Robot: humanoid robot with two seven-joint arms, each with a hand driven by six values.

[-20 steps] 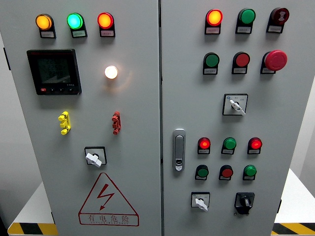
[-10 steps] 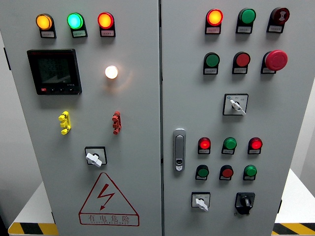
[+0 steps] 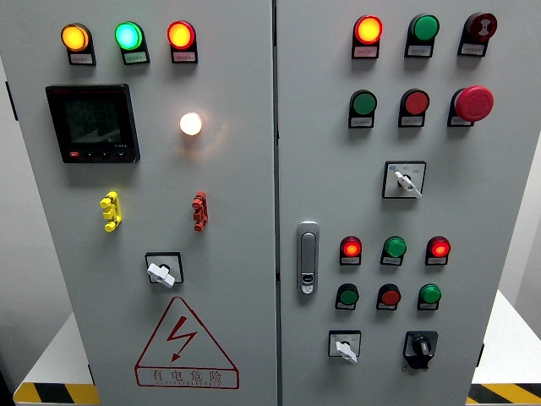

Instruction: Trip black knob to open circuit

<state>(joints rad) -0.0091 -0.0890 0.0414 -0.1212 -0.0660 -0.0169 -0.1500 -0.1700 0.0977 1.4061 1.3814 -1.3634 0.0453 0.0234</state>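
Left door of my cabinet [image 3: 237, 169]: red triangular warning sign [image 3: 186, 344] with lightning bolt, captioned 有电危险. Small label plates under the lamps and buttons are too small to read.

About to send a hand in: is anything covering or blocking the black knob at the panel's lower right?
Nothing visible does. The black knob sits bare on the panel face; no hand is in view yet.

We face a grey control cabinet [image 3: 237, 169] with two doors. The black knob [image 3: 420, 346] sits at the right door's lower right, beside a white selector switch [image 3: 344, 347]. Above them we see a red mushroom button [image 3: 474, 102] and a chrome door handle [image 3: 308, 258]. A lit white lamp [image 3: 191, 123] glows on the left door.
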